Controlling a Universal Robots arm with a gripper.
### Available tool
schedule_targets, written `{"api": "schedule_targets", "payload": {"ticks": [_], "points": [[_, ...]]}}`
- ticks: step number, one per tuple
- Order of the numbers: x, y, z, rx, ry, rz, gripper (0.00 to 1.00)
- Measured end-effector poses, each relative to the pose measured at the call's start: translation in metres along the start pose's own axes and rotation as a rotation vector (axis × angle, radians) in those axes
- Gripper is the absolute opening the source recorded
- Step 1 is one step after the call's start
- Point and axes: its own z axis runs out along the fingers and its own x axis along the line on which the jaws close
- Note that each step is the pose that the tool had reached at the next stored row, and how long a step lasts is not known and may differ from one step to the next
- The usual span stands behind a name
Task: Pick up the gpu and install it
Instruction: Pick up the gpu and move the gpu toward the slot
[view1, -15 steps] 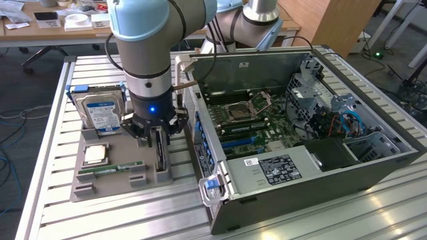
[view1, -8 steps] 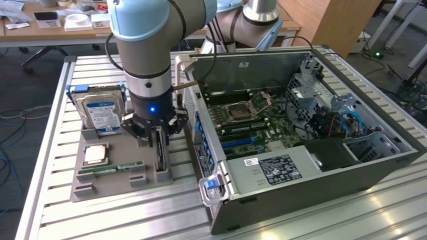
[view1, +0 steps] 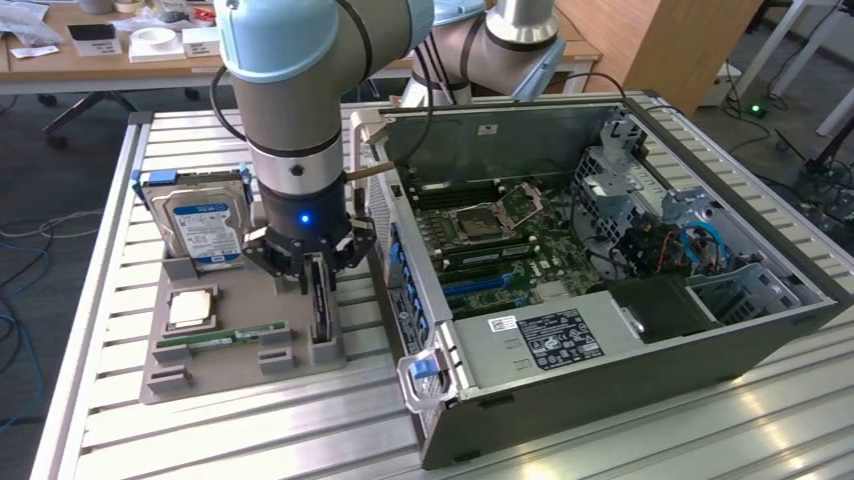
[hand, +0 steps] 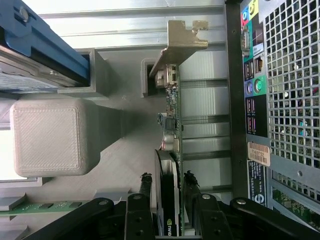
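We see the gpu (hand: 172, 120) standing on edge in a slot of the grey holder (view1: 214, 365) on the worktop (view1: 267, 430), just beside the open computer case (view1: 601, 350). It is a thin green board with a black face and a silver bracket (hand: 182, 42). The claw (hand: 167, 180) straddles it, jaws part shut.

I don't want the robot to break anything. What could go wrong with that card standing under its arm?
The card stands on its thin edge in the gray holder, with the end effector at its top edge. An off-centre squeeze might tip it or jam it. The computer case also sits close beside the holder, so the card's metal bracket could bump it on the way up.
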Motion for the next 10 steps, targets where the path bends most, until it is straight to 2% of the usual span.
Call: {"api": "schedule_targets", "payload": {"ticks": [10], "points": [[-0.0003, 0.0, 0.0, 0.0, 0.0001, 0.0, 0.39]]}}
